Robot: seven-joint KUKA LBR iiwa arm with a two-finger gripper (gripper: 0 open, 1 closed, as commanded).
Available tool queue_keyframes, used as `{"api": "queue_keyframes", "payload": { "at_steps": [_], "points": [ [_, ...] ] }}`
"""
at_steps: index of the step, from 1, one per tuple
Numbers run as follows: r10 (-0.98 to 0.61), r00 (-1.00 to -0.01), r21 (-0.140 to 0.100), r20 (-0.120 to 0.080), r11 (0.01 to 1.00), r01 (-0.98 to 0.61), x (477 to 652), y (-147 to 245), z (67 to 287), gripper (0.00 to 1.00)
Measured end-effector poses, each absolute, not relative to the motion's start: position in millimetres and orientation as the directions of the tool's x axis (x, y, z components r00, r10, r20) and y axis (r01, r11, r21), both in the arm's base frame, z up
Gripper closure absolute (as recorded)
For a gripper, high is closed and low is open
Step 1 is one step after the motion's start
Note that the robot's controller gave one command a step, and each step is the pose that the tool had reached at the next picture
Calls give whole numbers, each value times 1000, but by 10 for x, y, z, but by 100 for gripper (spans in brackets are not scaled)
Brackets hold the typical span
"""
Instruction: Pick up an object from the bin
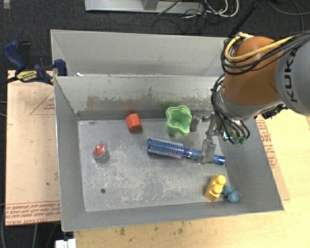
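Knob, small and red, far left of claw; orange block and green cup up-left. Blue hairbrush just left, its handle running under claw. Claw sits low at handle; its opening cannot be told, no hold seen. Likely pre-grasp: next needs closing on handle, then lift. Arm reads KUKA.

Six things, one apiece
Namely: blue bristle hairbrush, green wavy cup, orange block, red disc, yellow toy, blue knob.
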State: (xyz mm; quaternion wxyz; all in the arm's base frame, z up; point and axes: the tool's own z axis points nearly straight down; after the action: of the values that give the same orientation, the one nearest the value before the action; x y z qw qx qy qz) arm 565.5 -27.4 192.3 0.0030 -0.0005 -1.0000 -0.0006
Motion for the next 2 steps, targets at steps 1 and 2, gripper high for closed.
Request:
{"api": "queue_keyframes", "payload": {
  "at_steps": [1,2],
  "points": [
    [63,-998,2,3,998,63,5574,69,663,0],
    [62,-998,3,-1,998,62,5585,67,694,100]
  ]
}}
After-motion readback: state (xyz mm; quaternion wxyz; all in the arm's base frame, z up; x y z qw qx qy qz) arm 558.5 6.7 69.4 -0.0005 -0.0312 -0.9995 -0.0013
